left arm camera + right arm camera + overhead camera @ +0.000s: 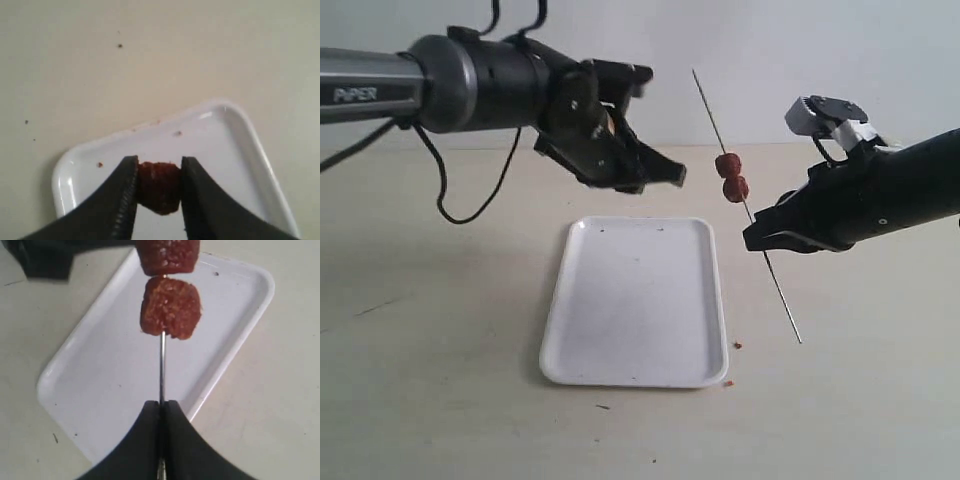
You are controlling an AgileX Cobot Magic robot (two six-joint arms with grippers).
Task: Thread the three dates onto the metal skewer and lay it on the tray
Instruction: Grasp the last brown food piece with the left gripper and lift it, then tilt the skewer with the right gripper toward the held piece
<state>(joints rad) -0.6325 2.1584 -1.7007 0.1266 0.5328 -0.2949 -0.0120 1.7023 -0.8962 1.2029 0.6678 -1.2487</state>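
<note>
My right gripper (752, 238) (161, 404) is shut on the metal skewer (708, 110) (161, 365), which it holds tilted in the air to the right of the tray. Two dates (731, 177) (171, 307) are threaded on the skewer above the jaws. The third date (159, 186) sits pinched between the fingers of my left gripper (672, 173) (159, 172), which hovers above the tray's far end, left of the skewer. In the exterior view that date is hidden by the fingers. The white tray (620, 370) (75, 165) (100, 390) lies on the table, with only specks on it.
Tiny red-brown crumbs (738, 345) lie on the beige table by the tray's near right corner. A black cable (470, 212) loops down behind my left arm. Small dark specks (120, 46) dot the table.
</note>
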